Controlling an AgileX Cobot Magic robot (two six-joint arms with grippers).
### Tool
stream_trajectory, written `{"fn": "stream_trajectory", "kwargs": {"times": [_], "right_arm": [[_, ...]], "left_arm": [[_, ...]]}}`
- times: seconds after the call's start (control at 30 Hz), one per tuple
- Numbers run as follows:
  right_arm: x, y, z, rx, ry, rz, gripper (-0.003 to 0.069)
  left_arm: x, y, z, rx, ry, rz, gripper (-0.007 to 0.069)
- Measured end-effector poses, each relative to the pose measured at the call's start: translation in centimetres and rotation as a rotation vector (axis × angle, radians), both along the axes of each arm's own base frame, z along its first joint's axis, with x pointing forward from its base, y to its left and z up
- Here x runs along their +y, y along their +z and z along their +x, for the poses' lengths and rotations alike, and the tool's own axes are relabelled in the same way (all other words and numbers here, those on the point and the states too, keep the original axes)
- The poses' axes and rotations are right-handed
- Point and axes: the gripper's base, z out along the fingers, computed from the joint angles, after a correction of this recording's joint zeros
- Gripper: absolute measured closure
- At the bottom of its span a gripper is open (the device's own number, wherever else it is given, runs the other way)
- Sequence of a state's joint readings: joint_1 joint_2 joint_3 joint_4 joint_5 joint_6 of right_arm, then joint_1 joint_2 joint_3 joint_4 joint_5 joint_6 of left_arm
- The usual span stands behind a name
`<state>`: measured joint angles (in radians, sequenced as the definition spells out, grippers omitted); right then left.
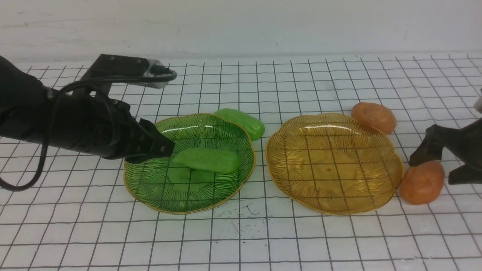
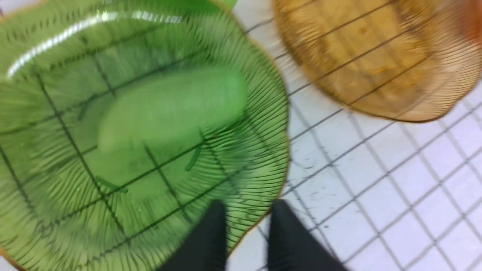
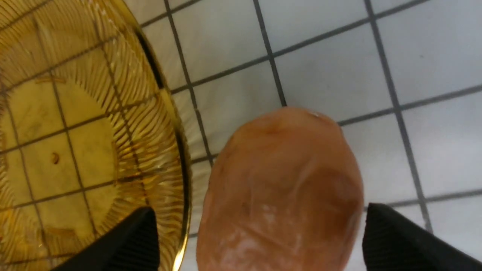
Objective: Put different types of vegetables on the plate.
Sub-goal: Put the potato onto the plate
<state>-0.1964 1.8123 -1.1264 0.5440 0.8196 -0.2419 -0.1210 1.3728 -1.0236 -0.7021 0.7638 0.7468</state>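
Stretching from the near edge is a white table (image 1: 241, 241) ruled with a black grid, with faint dark scuffs in front of two ribbed glass plates.

Nearest on the right, an orange-brown potato (image 1: 421, 182) rests on the table just beside the rim of the amber plate (image 1: 339, 180). The right gripper (image 1: 432, 171) comes in from the right edge. Its black fingers (image 3: 128, 241) are spread wide, one on either side of this potato and not clamped on it. In the right wrist view, one finger hangs over the amber plate's rim and the other is on the potato's outer side. The amber plate has nothing in it.

To the left, just beside it, is the green plate (image 1: 169, 195). A light-green cucumber (image 1: 207, 160) lies on its side in the middle of this plate. The left gripper (image 1: 165, 148) reaches in from the left over the plate's left part, its tip well above the cucumber. The left wrist view is blurred but shows its fingers (image 2: 211, 241) drawn close together with only a narrow gap and nothing between them.

Farther back, a second cucumber (image 1: 241, 122) lies on the table against the green plate's far rim. A second potato (image 1: 374, 117) sits just behind the amber plate's far right rim. A plain pale wall (image 1: 241, 26) closes the scene.
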Motion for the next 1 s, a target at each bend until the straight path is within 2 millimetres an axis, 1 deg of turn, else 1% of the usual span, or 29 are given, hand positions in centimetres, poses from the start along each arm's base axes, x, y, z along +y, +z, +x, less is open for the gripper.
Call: {"fn": "stream_trajectory", "kwargs": {"times": [0.03, 0.07, 0.1, 0.13, 0.2, 0.27, 0.33, 0.43, 0.53, 0.57, 0.67, 0.73, 0.8, 0.9, 0.93, 0.97, 1.0], "right_arm": [[0.0, -0.2, 0.1, -0.002, -0.001, -0.003, -0.0031], [0.0, -0.3, 0.2, 0.0, -0.002, -0.003, -0.0031], [-0.1, -0.7, 0.3, 0.0, -0.005, -0.011, -0.0027], [-0.1, -0.8, 0.3, 0.0, -0.005, -0.013, -0.0023], [-0.3, -1.0, 0.4, 0.003, 0.009, -0.04, 0.0057], [-0.4, -1.0, 0.3, 0.003, 0.019, -0.054, 0.0171], [-0.4, -1.0, 0.3, 0.008, 0.026, -0.062, 0.0183], [-0.5, -0.9, 0.2, 0.014, 0.038, -0.074, 0.0174], [-1.2, -0.1, -0.3, 0.009, 0.03, -0.079, 0.0174], [-1.4, 0.7, -0.4, -0.007, 0.021, -0.079, 0.0174], [-1.3, 3.9, -0.4, -0.084, -0.002, -0.058, 0.0174], [-0.3, 6.9, -0.2, -0.16, 0.008, -0.025, 0.0174], [1.2, 8.4, 0.0, -0.197, 0.041, 0.0, 0.0174], [4.1, 9.1, 0.4, -0.231, 0.145, 0.006, 0.0174], [6.3, 8.6, 0.8, -0.241, 0.228, 0.001, 0.0174], [6.8, 8.5, 0.8, -0.245, 0.242, -0.001, 0.0174], [8.1, 7.8, 1.2, -0.244, 0.284, -0.007, 0.0174]], "left_arm": [[0.0, 0.3, -0.3, -0.008, -0.004, -0.002, 0.0579], [0.0, 0.6, -0.4, -0.015, -0.005, -0.003, 0.0585], [0.0, 1.2, -1.0, -0.029, -0.013, -0.007, 0.061], [0.0, 1.3, -1.1, -0.032, -0.014, -0.007, 0.061], [0.1, 2.6, -2.2, -0.069, -0.025, -0.014, 0.063], [0.1, 3.0, -2.6, -0.081, -0.029, -0.014, 0.0632], [0.2, 3.1, -2.7, -0.086, -0.029, -0.014, 0.0632], [0.2, 3.0, -2.7, -0.081, -0.035, -0.007, 0.0632], [0.1, 3.0, -2.9, -0.068, -0.046, -0.006, 0.0632], [0.1, 3.0, -2.9, -0.068, -0.047, -0.005, 0.0632], [0.1, 3.0, -2.9, -0.067, -0.046, -0.008, 0.0632], [0.1, 3.0, -2.9, -0.067, -0.045, -0.015, 0.0632], [0.1, 3.0, -2.9, -0.07, -0.049, -0.016, 0.0632], [0.0, 3.0, -2.9, -0.072, -0.052, -0.016, 0.0632], [0.0, 3.0, -2.9, -0.075, -0.055, -0.014, 0.0632], [0.0, 3.0, -2.9, -0.074, -0.055, -0.014, 0.0632], [0.0, 3.0, -2.9, -0.075, -0.055, -0.015, 0.0632]]}}
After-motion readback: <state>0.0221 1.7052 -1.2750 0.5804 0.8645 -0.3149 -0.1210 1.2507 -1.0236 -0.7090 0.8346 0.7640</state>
